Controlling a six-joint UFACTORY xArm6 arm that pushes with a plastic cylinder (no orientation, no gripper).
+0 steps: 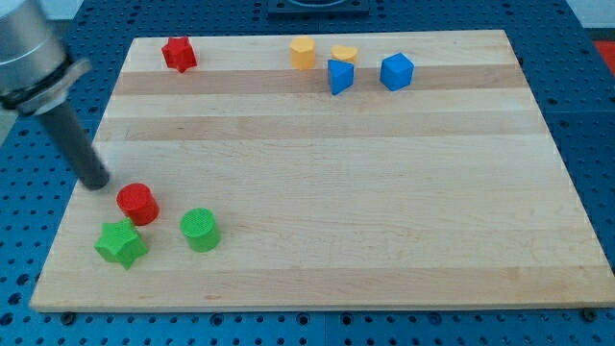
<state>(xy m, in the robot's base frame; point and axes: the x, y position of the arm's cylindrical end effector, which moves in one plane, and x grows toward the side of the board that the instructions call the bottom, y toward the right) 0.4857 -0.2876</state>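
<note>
My tip (97, 181) sits just up-left of the red round block (137, 203). No writing shows anywhere. My dark rod is in view at the left.

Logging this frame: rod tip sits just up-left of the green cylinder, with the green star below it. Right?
Not quite. The camera view shows my tip just up-left of the red cylinder; the green cylinder lies farther right. The green star below is correct.

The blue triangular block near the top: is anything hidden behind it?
Behind the blue triangular block sits a yellow heart-shaped block; its lower edge is covered. My tip is far off, beside the red cylinder.
</note>
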